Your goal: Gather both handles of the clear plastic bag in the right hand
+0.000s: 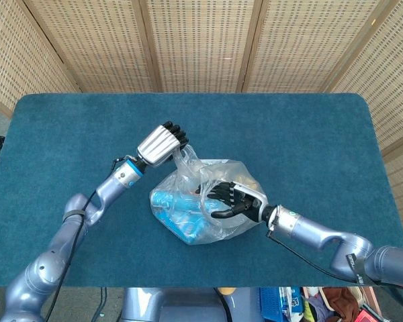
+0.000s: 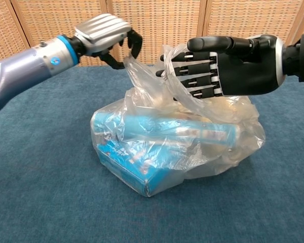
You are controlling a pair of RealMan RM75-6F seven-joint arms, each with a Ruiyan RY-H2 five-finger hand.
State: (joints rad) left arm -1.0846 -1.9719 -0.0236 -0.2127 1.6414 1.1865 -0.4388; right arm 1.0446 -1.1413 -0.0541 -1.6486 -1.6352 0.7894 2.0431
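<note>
The clear plastic bag (image 1: 188, 216) (image 2: 192, 152) lies on the blue table with a blue box (image 2: 122, 161) and a pale tube (image 2: 178, 129) inside. My left hand (image 1: 160, 142) (image 2: 102, 36) is above the bag's left side, fingers curled, and pinches one handle (image 1: 182, 158) (image 2: 133, 69), stretching it up and to the left. My right hand (image 1: 227, 199) (image 2: 232, 66) hovers over the bag's top with its fingers stretched out flat. The other handle (image 2: 178, 89) loops loosely around those fingers, and they do not close on it.
Blue carpeted table (image 1: 309, 134) (image 2: 40, 202) stretches around the bag on every side. Woven folding screens (image 1: 201, 40) stand behind its far edge. Both forearms reach in from the near corners.
</note>
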